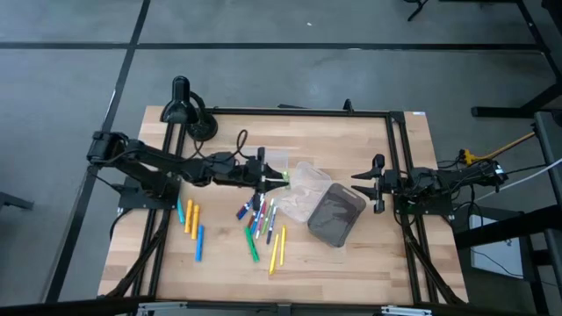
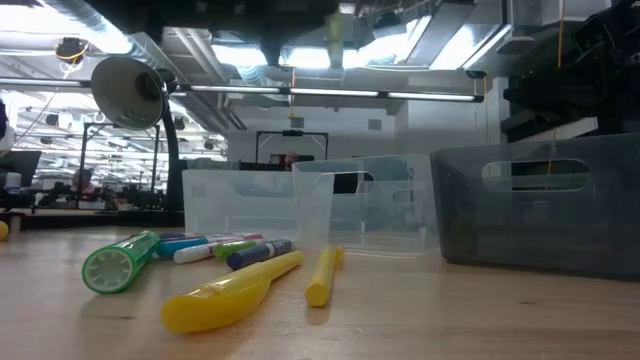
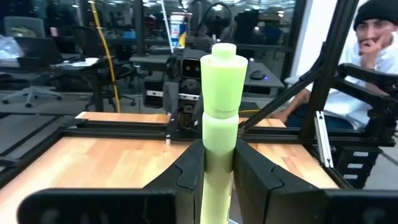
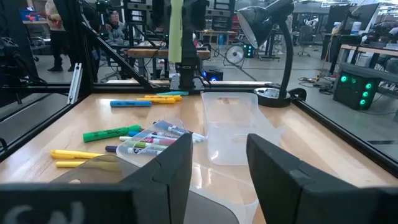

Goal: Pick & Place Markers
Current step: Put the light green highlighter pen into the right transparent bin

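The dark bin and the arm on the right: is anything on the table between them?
No. From above, only bare wood lies between the dark grey bin and the open right gripper.

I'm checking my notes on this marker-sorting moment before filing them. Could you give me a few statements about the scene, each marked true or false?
1. The left gripper holds a light green marker. True.
2. The right gripper holds a yellow marker. False: its fingers are open and empty.
3. Loose markers lie on the wooden table. True.
4. The dark grey bin sits at the table's left edge. False: it sits right of centre, near the right gripper.
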Tool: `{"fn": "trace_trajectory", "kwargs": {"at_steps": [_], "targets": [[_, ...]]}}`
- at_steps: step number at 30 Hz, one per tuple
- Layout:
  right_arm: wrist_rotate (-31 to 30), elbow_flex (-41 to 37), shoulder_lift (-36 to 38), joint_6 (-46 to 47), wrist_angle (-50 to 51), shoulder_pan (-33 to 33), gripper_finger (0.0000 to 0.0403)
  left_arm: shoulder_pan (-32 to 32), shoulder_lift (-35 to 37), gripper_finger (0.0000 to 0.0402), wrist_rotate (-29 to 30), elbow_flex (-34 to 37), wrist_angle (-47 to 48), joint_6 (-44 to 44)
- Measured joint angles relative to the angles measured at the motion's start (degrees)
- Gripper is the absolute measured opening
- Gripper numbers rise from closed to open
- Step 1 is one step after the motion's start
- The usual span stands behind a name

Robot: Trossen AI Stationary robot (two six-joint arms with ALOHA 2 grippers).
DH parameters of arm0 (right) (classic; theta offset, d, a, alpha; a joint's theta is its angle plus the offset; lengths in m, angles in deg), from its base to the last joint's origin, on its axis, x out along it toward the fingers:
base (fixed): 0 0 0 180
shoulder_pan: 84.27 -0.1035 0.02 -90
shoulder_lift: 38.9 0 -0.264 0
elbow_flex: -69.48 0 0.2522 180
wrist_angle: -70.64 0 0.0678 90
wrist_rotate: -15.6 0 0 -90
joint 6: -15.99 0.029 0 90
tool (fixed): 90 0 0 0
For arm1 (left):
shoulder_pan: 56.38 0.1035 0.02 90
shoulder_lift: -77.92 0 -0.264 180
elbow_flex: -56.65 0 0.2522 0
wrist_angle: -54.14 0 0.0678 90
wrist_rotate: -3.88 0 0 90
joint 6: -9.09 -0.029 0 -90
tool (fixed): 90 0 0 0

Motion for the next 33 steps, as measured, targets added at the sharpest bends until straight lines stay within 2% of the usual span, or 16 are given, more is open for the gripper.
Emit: {"fn": "trace_trajectory", "kwargs": {"at_steps": [14,22,33], "targets": [[0.0,0.0,0.0,0.1,0.0,0.0,0.0152,4.1,-9.4,0.0059,-1.3,-12.9,17.5,0.6],[0.0,0.0,0.0,0.1,0.0,0.0,0.0152,5.8,-14.2,0.0059,-1.9,-19.8,24.4,1.9],[0.0,0.0,0.0,0.2,0.0,0.0,0.0152,8.5,-18.5,0.0059,-2.5,-21.0,26.9,12.2]]}}
